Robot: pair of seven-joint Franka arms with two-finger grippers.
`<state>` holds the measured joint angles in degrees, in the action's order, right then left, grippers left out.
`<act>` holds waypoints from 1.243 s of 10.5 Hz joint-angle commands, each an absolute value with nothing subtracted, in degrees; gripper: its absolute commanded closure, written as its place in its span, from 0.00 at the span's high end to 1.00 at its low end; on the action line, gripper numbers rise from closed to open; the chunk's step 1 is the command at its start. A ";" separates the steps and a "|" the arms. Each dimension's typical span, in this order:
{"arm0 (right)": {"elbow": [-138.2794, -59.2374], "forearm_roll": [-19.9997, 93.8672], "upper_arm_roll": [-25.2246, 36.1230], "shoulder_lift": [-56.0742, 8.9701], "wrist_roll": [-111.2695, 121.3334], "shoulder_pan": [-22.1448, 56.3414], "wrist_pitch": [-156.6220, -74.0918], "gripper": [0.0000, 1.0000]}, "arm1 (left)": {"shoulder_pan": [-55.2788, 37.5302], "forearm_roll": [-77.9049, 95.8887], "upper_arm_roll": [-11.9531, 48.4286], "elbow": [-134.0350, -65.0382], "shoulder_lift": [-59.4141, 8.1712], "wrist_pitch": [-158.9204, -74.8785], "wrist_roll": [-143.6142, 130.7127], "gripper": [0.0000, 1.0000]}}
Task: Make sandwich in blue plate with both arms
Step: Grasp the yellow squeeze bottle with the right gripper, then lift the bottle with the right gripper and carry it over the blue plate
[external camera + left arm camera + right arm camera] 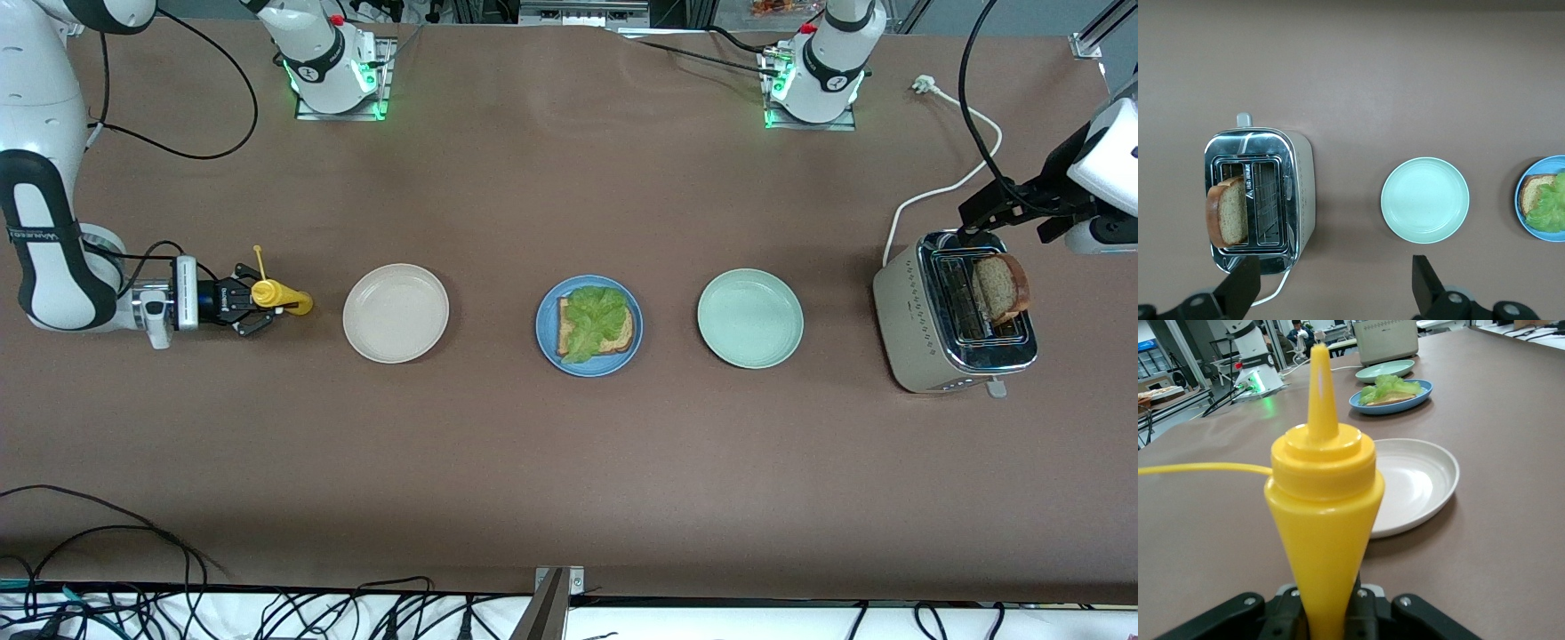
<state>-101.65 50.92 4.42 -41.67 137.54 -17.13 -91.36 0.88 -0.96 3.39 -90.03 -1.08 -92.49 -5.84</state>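
The blue plate [589,370] lies mid-table with one toast slice [624,336] and a green lettuce leaf [594,318] on top of it. A second toast slice [1001,286] sticks out of a toaster slot. My left gripper [1009,222] hangs open over the toaster's edge, fingers wide apart and holding nothing [1335,280]. At the right arm's end of the table, my right gripper [258,307] is shut on a yellow squeeze bottle [276,294], a finger pressed to each side of the bottle [1323,500].
A beige plate [396,352] lies between the bottle and the blue plate. A pale green plate [749,359] lies between the blue plate and the silver toaster [916,329]. The toaster's white cord [942,191] runs toward the left arm's base.
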 commanded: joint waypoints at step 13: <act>-81.41 10.66 3.78 -29.70 63.40 15.35 -97.21 0.18 | 0.97 -0.09 6.77 -87.28 -1.14 -89.91 -10.98 1.00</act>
